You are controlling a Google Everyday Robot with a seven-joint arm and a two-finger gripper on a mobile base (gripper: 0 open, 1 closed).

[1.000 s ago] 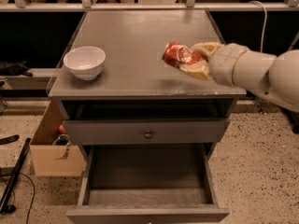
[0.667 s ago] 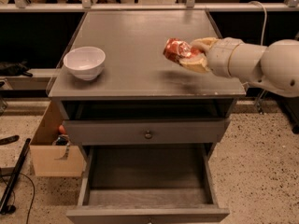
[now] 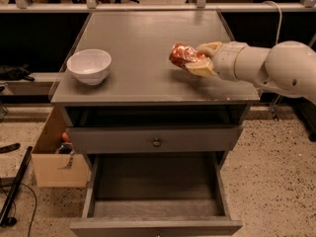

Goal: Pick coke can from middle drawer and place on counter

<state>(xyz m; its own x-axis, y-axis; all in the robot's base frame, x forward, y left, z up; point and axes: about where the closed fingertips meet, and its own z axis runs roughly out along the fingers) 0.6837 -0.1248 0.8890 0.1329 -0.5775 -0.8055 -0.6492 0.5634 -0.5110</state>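
Note:
The coke can (image 3: 180, 55), red-orange and dented, is tilted on its side over the right part of the counter (image 3: 143, 43). My gripper (image 3: 196, 59) reaches in from the right and is opening around the can, its tan fingers (image 3: 201, 69) above and below it. I cannot tell whether the can touches the counter top. The middle drawer (image 3: 155, 189) is pulled out below, and its dark floor holds nothing. The white arm (image 3: 266, 65) stretches across the counter's right edge.
A white bowl (image 3: 89, 66) stands at the counter's left front. A closed drawer front with a small round knob (image 3: 156, 142) sits above the open drawer. A cardboard box (image 3: 54, 154) stands on the floor to the left. A black stand (image 3: 15, 189) lies beside it.
The gripper and the can have shifted slightly left and back over the counter. The bowl and the drawer have not moved.

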